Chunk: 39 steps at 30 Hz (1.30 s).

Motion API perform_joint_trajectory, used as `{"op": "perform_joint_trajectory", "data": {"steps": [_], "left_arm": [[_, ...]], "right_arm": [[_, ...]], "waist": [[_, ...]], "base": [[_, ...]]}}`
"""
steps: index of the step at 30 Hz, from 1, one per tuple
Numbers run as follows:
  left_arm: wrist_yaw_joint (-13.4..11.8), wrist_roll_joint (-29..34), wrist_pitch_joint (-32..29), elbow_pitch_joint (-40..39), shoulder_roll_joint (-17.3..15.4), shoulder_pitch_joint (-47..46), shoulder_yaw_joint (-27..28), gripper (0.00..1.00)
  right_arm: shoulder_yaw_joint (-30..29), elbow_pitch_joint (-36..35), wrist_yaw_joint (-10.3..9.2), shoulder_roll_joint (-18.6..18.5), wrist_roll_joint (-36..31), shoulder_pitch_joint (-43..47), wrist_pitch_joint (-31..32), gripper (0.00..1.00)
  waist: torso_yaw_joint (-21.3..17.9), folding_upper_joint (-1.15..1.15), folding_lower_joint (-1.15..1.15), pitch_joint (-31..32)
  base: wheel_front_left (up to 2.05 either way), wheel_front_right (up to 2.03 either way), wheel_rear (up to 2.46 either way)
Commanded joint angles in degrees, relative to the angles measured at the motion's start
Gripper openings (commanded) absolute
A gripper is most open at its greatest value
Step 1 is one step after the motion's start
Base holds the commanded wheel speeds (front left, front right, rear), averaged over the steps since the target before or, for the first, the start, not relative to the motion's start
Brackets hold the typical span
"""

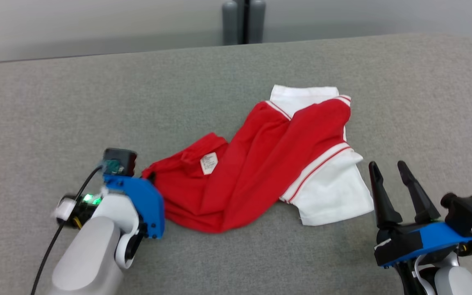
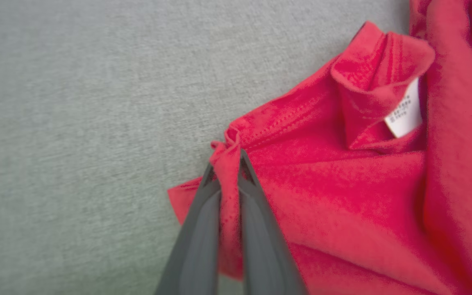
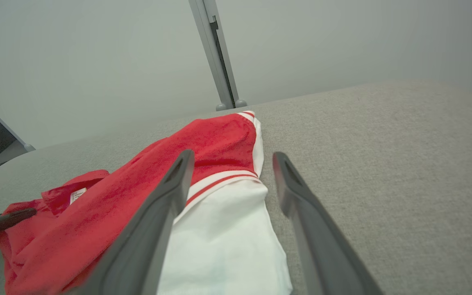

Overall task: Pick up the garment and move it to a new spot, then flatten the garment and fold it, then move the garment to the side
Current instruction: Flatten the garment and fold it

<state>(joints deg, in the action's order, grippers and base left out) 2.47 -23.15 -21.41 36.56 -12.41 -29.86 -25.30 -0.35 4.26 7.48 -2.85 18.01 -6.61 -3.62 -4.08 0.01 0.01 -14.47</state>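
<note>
Currently your left gripper (image 2: 228,157) pinches a red corner of the garment (image 1: 252,172), likely for lifting; your right gripper (image 1: 387,164) stands spread, empty, just beside its white end.

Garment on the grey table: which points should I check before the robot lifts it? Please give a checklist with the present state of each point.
1. Left gripper jaws shut on a red edge of the garment: ok.
2. Grip firm enough for a lift: cannot tell.
3. Right gripper open, apart from the garment: ok.
4. Garment lying flat: not ok, it is bunched and twisted.
5. Bare table for a new spot: ok.
</note>
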Motion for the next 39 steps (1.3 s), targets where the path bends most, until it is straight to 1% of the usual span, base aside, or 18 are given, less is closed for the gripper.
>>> {"op": "perform_joint_trajectory", "data": {"steps": [1,5,7,10,13,16,17,18,20,24,26,30,32,33,35,37,38,39], "left_arm": [[-2.1,-0.8,3.8,-1.3,-0.2,1.9,2.1,0.0],[-6.7,-3.3,12.7,-5.8,1.6,6.3,6.8,0.0],[-8.6,-4.3,15.7,-7.9,2.1,8.8,8.7,0.0],[-10.8,-5.9,19.4,-11.2,3.3,12.7,11.1,0.0],[-12.5,-7.1,20.9,-13.3,4.2,16.9,12.4,0.0],[-13.4,-8.8,19.2,-14.8,5.4,20.4,12.3,0.0],[-13.5,-9.5,18.0,-15.9,5.7,21.9,12.0,0.73],[-13.8,-9.3,17.8,-16.7,5.6,22.5,11.9,1.0],[-14.1,-9.2,17.2,-18.2,5.3,23.5,11.6,1.0],[-14.2,-7.3,15.6,-22.6,2.8,21.5,10.5,1.0],[-13.5,-6.1,13.4,-24.1,1.3,19.7,9.4,1.0],[-11.2,-3.9,7.4,-23.1,-1.7,14.7,6.2,1.0],[-10.8,-2.6,4.9,-22.4,-2.8,12.3,4.9,1.0],[-10.7,-2.3,3.6,-22.3,-2.8,11.5,4.3,1.0],[-11.2,-2.5,0.8,-22.1,-2.8,10.9,3.8,1.0],[-12.4,-2.8,-2.5,-22.0,-3.2,11.3,3.6,1.0],[-14.3,-3.0,-6.3,-23.9,-3.6,12.6,3.6,1.0],[-14.3,-3.5,-6.7,-24.6,-3.6,12.8,3.7,1.0]], "right_arm": [[-0.2,-0.5,0.03,-0.1,-0.3,0.3,0.1,1.0],[-0.4,-0.8,0.03,-0.1,-0.2,0.8,0.4,1.0],[-0.3,-1.0,0.03,-0.1,-0.1,1.0,0.7,1.0],[-0.5,-1.1,0.03,-0.1,-0.1,1.3,0.8,1.0],[-0.7,-1.2,0.03,-0.1,0.0,1.8,1.0,1.0],[-0.9,-1.3,0.03,-0.1,0.3,2.2,1.2,1.0],[-0.9,-1.3,0.03,-0.1,0.4,2.3,1.3,1.0],[-0.9,-1.4,0.03,-0.1,0.4,2.3,1.3,1.0],[-0.8,-1.4,0.03,-0.1,0.4,2.3,1.4,1.0],[-0.3,-1.6,0.03,-0.1,0.7,2.1,1.4,1.0],[-0.2,-1.8,0.03,-0.1,0.9,1.9,1.2,1.0],[0.4,-1.6,0.03,-0.1,1.3,1.2,0.9,1.0],[0.8,-1.3,0.03,-0.1,1.4,0.9,0.7,1.0],[0.7,-1.2,0.03,-0.1,1.7,0.8,0.5,1.0],[0.9,-1.1,0.03,-0.1,1.8,0.7,0.3,1.0],[0.8,-0.8,0.03,-0.1,2.1,0.7,0.0,1.0],[0.4,-0.5,0.03,-0.1,2.3,0.5,-0.6,1.0],[0.4,-0.5,0.03,-0.1,2.3,0.5,-0.7,1.0]], "waist": [[0.8,-0.01,-0.01,0.4],[2.9,-0.01,-0.01,1.6],[3.8,-0.01,-0.01,2.3],[5.2,-0.01,-0.01,3.4],[6.3,-0.01,-0.01,4.4],[7.2,-0.01,-0.01,5.2],[7.5,-0.01,-0.01,5.4],[7.6,-0.01,-0.01,5.4],[7.7,-0.01,-0.01,5.5],[7.4,-0.01,-0.01,5.1],[7.0,-0.01,-0.01,4.6],[5.7,-0.01,-0.01,3.2],[4.7,-0.01,-0.01,2.5],[4.3,-0.01,-0.01,2.2],[3.4,-0.01,-0.01,1.8],[2.6,-0.01,-0.01,1.4],[1.6,-0.01,-0.01,0.8],[1.5,-0.01,-0.01,0.6]], "base": [[0.0,0.0,0.0],[0.0,0.0,0.0],[0.0,0.0,0.0],[0.0,0.0,0.0],[0.0,0.0,0.0],[0.0,0.0,0.0],[0.0,0.0,0.0],[0.0,0.0,0.0],[0.0,0.0,0.0],[0.0,0.0,0.0],[0.0,0.0,0.0],[0.0,0.0,0.0],[0.0,0.0,0.0],[0.0,0.0,0.0],[0.0,0.0,0.0],[0.0,0.0,0.0],[0.0,0.0,0.0],[0.0,0.0,0.0]]}}
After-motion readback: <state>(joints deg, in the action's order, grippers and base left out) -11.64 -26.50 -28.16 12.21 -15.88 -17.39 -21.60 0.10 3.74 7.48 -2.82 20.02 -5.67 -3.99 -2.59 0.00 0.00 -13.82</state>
